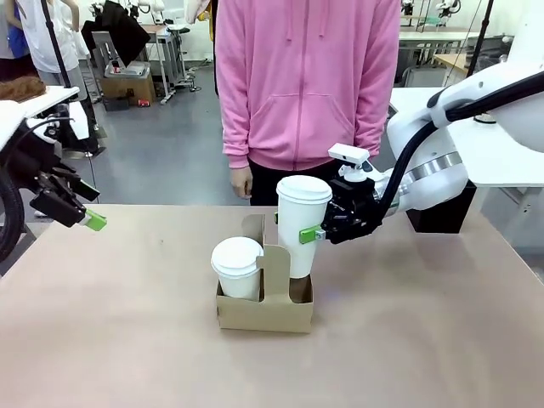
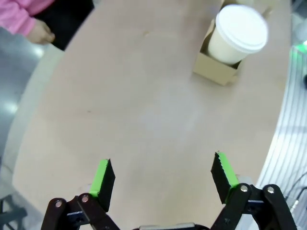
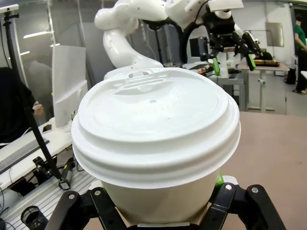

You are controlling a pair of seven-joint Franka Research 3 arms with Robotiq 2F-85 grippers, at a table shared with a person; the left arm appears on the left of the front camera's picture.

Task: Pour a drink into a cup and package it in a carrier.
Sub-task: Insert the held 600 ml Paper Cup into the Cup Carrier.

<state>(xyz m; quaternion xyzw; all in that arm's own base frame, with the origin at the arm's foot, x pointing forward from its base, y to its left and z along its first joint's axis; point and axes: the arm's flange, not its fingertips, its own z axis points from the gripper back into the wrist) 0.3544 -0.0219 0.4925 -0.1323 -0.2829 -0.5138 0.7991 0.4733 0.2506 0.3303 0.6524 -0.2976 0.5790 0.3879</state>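
I am gripping the cup (image 1: 303, 223) with my right claw (image 1: 321, 231), fingers clamped on its side just below the lid (image 3: 156, 129). It is standing upright with its base going into the right hole of the carrier (image 1: 265, 308), which is sitting near the table (image 1: 127, 340) centre. At nine o'clock from my cup, a second lidded cup (image 1: 236, 266) is already resting in the left hole. My left claw (image 2: 163, 178) is hanging open and empty at the table's nine o'clock edge. Pouring and lidding look done; I judge that seating this cup fully and letting go is what remains.
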